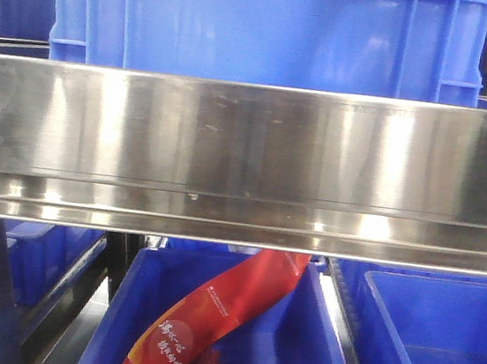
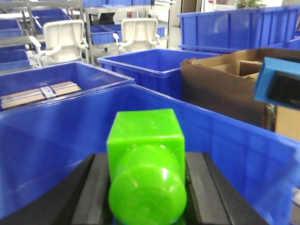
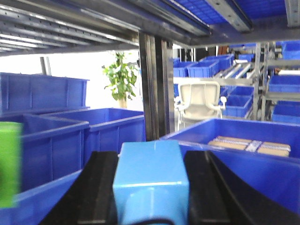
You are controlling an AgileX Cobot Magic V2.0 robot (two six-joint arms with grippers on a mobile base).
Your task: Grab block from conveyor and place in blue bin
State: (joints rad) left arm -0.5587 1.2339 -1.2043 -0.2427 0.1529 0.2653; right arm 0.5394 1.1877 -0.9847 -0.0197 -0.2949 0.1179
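At the left end effector (image 2: pixel 146 197), pinched by its flat sides, the green block (image 2: pixel 143 140) sits close before the blue bin (image 2: pixel 56 140) walls. It looks rigid, light and glossy, so likely slippery; the flat faces suit gripping. The right end effector (image 3: pixel 150 201) pinches a pale blue block (image 3: pixel 149 168).

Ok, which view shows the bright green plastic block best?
The left wrist view: the bright green plastic block fills the centre, held in the left gripper. The right wrist view catches the block only as a blurred sliver at its left edge; the front view shows none.
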